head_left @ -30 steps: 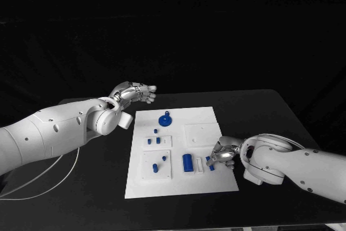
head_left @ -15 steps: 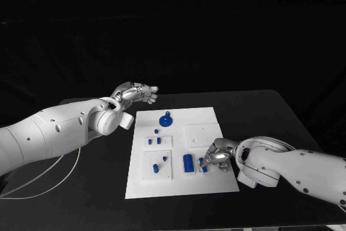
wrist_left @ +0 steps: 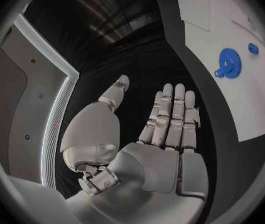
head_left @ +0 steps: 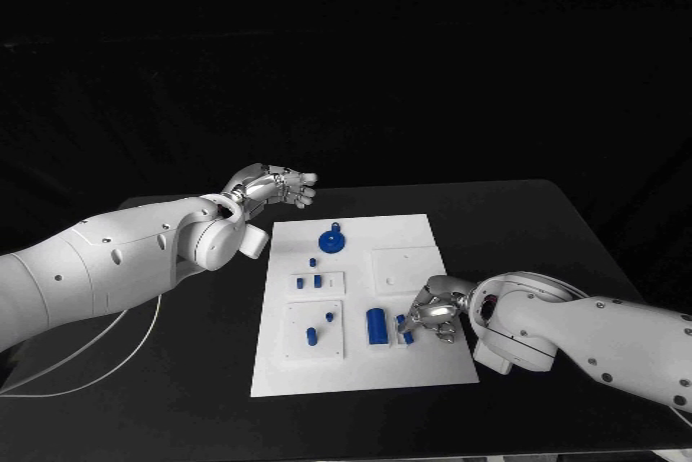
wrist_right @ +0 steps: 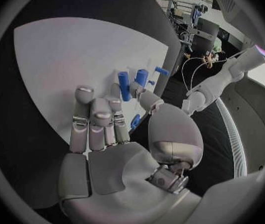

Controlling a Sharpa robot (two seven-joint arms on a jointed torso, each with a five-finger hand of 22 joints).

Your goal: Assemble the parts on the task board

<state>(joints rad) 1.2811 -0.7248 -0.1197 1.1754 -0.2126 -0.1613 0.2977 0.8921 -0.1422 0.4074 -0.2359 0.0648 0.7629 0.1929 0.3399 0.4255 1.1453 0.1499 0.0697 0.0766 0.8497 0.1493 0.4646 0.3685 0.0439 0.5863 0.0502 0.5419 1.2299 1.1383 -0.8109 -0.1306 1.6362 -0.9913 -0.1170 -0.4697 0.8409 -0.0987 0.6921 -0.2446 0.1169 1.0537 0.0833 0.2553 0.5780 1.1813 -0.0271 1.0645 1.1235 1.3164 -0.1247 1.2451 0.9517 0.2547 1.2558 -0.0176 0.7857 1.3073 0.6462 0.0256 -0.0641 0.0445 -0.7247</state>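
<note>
The white task board (head_left: 361, 367) lies in the middle of the black table. On it are a blue gear (head_left: 330, 243), small blue pegs (head_left: 306, 280) and a blue cylinder (head_left: 376, 325). My right hand (head_left: 434, 310) is low over the board's right side, just right of the cylinder. In the right wrist view its fingers (wrist_right: 95, 119) stretch out over the board, and a small blue part (wrist_right: 135, 121) sits pinched between the thumb and the fingers, close to the cylinder (wrist_right: 124, 78). My left hand (head_left: 274, 190) hovers off the board's far left corner, fingers (wrist_left: 170, 114) straight and holding nothing.
Two more blue pieces (head_left: 319, 326) sit in a raised white block at the board's near left. A plain white square block (head_left: 404, 267) lies right of centre. A white cable (head_left: 87, 377) runs over the table by my left arm.
My right hand has slid left across the board toward the blue cylinder, with the small blue part moving along with it. The left hand has stayed put.
</note>
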